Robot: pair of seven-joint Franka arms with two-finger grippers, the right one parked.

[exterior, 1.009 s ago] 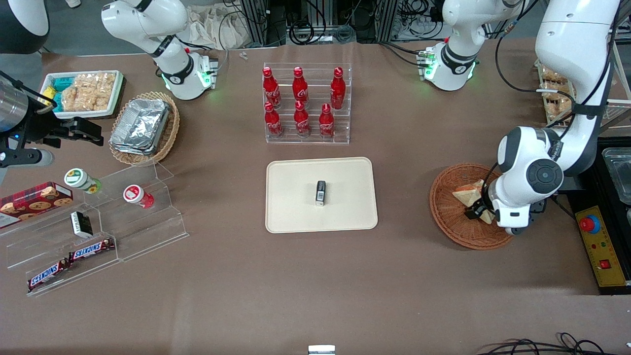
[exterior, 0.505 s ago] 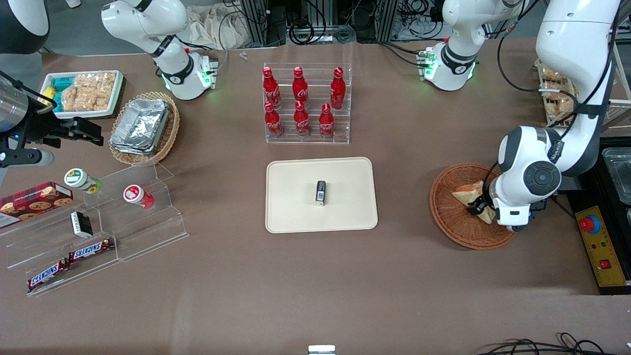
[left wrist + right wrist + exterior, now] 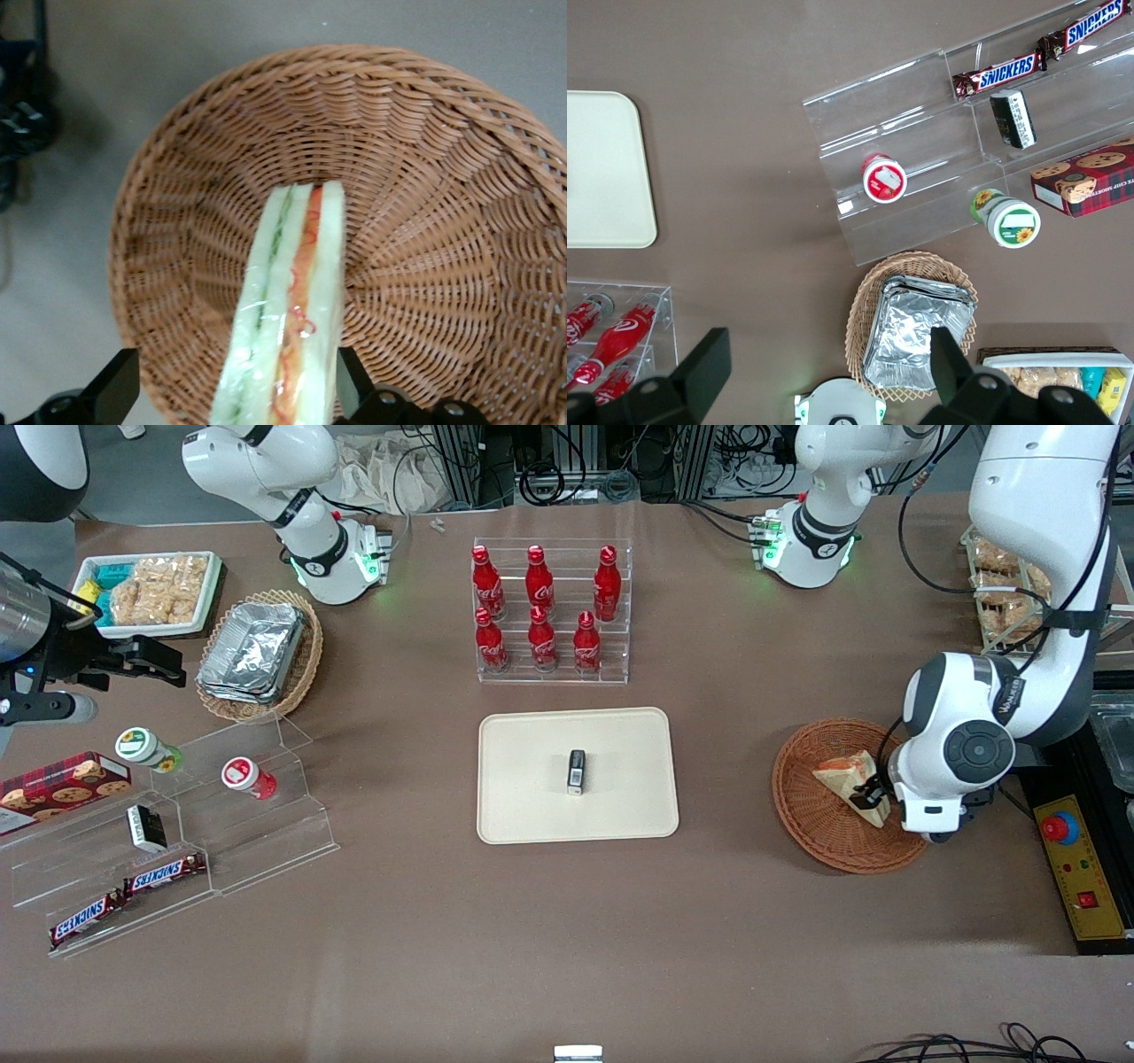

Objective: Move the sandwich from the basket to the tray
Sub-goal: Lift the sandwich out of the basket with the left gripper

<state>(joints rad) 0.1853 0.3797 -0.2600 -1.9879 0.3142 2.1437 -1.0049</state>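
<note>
The sandwich [image 3: 849,779], a wrapped white-bread wedge with a red-orange filling stripe, lies in the reddish-brown wicker basket [image 3: 811,815] toward the working arm's end of the table. It also shows in the left wrist view [image 3: 292,310], over the basket's weave [image 3: 425,221]. My left gripper [image 3: 873,795] is low over the basket and straddles the sandwich, open [image 3: 232,390]. One finger [image 3: 350,382] is against the bread; the other finger [image 3: 115,390] stands apart from it. The cream-beige tray [image 3: 532,779] lies at the table's middle.
A small dark packet [image 3: 576,771] lies on the tray. A clear rack of red bottles [image 3: 549,611] stands farther from the front camera than the tray. A control box with a red button [image 3: 1067,850] sits beside the basket at the table's end.
My gripper and wrist have shifted slightly toward the working arm's end of the table, over the sandwich. The sandwich stays in the basket.
</note>
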